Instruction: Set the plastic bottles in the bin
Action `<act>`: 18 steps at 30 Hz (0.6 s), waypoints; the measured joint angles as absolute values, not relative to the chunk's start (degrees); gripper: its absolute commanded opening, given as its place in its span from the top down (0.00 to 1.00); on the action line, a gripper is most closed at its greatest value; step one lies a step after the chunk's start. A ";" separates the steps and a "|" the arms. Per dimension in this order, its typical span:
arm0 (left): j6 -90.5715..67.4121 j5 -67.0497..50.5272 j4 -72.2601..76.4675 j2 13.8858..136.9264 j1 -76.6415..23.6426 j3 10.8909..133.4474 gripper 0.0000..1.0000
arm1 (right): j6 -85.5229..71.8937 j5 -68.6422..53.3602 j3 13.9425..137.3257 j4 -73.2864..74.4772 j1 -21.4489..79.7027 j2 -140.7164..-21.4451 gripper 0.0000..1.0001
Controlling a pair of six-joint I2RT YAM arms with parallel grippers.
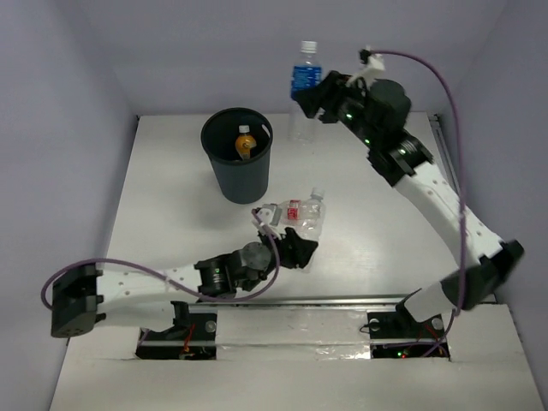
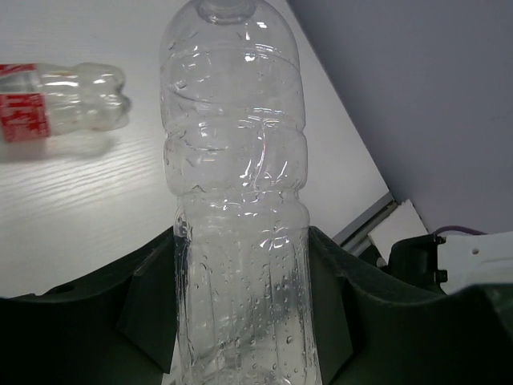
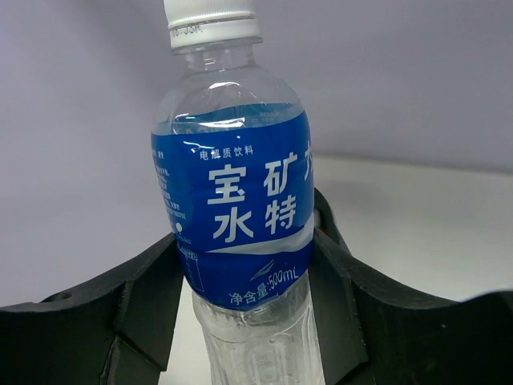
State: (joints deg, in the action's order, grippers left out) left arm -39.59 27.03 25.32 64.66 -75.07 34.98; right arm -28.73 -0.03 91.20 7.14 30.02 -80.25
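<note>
**Both arms holding bottles, one bottle in the bin**

The orange-filled bottle sits inside the black bin, which stands on the far left part of the white table.

My left gripper is near the middle of the table, to the near right of the bin. Its jaws are clamped on either side of the plain clear bottle, gripping its lower body. Water droplets cling to the inside of that bottle. I cannot tell whether it rests on the table or is lifted clear of it.

Just beyond that gripper, the red-labelled bottle lies on its side on the table, apart from the bin and not held by anything.

My right gripper is at the far edge of the table, to the right of the bin. Its jaws are closed around the blue-labelled bottle, around the lower part of the label. The bottle stands upright with its white cap on top, in front of the back wall.
</note>
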 measured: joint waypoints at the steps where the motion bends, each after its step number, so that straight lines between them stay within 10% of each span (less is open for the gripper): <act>1: -40.29 28.16 23.55 61.84 -75.24 33.67 0.59 | -27.90 -0.38 95.77 6.96 31.35 -84.82 0.39; 18: -48.29 41.87 2.15 40.64 -76.58 29.47 0.60 | -21.82 -3.25 134.02 6.57 36.84 -125.19 0.35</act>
State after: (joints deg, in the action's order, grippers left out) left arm -48.29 41.87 2.15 40.64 -76.58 29.47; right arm -21.82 -3.25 134.02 6.57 36.84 -125.19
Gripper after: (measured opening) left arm 0.505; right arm 0.645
